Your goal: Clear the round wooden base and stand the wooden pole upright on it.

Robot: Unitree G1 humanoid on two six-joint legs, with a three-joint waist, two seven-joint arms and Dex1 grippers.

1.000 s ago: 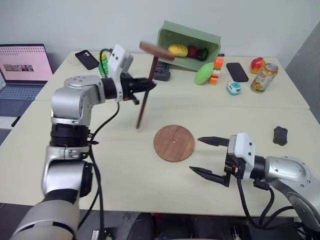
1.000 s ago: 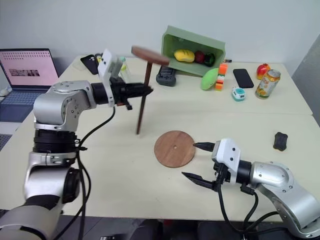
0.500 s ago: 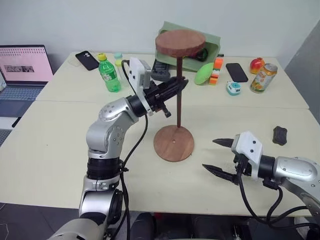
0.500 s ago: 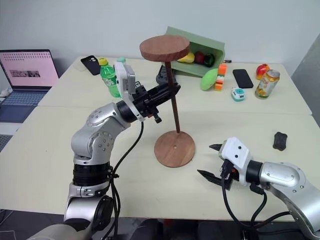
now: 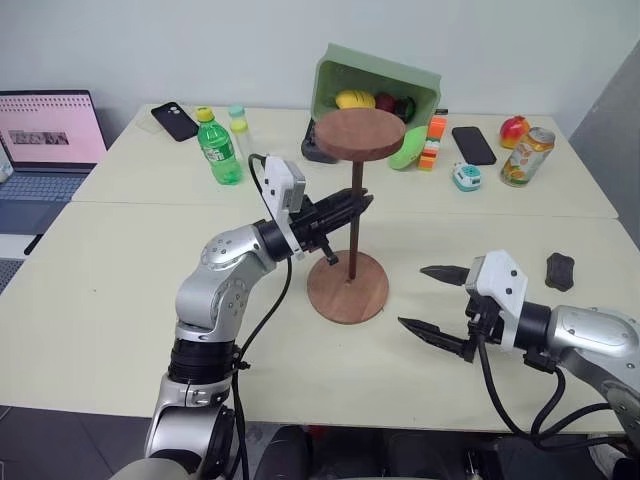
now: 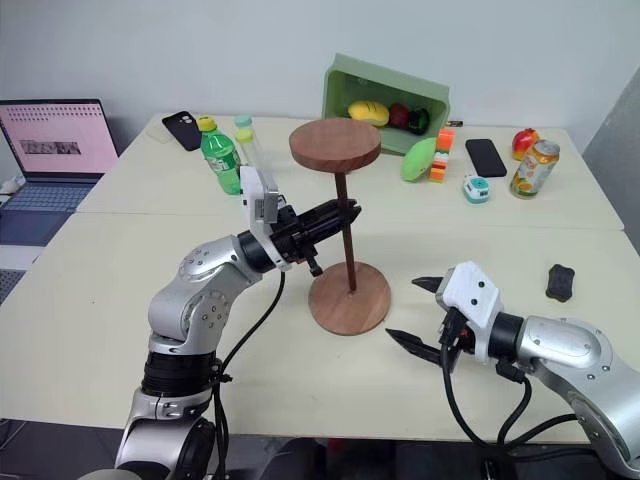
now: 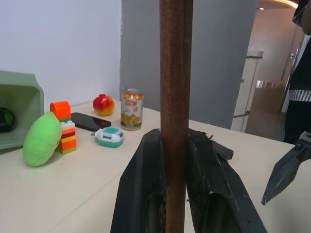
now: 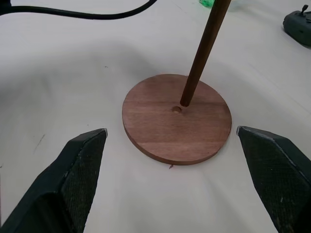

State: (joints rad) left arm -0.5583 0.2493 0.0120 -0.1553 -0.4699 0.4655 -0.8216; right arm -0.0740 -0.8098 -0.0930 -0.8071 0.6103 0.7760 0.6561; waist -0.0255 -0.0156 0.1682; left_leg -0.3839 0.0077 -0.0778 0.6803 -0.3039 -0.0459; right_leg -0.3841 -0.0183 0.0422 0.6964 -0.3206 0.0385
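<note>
The round wooden base [image 5: 335, 300] lies flat on the table's middle, with nothing on it. The wooden pole [image 5: 356, 225] is upright, its fixed disc [image 5: 360, 132] on top. In the right wrist view its lower end [image 8: 185, 101] hovers just above the base [image 8: 160, 131], near the small centre hole. My left gripper [image 5: 345, 208] is shut on the rod at mid-height; its black fingers [image 7: 146, 194] clamp the rod [image 7: 176, 87]. To the base's right, well above the table, my right gripper [image 5: 420, 297] is open and holds nothing.
A tipped green bin [image 5: 380, 85] with fruit stands at the back. Around it are a green bottle [image 5: 218, 148], two phones, a toy-brick stack [image 5: 432, 140], a drink can [image 5: 527, 155] and an apple. A laptop [image 5: 45, 135] sits far left, a black object [image 5: 560, 270] at right.
My left gripper carried the pole from the left over the base, turned it from tilted to upright and brought its end just above the base. The right gripper hardly moved.
</note>
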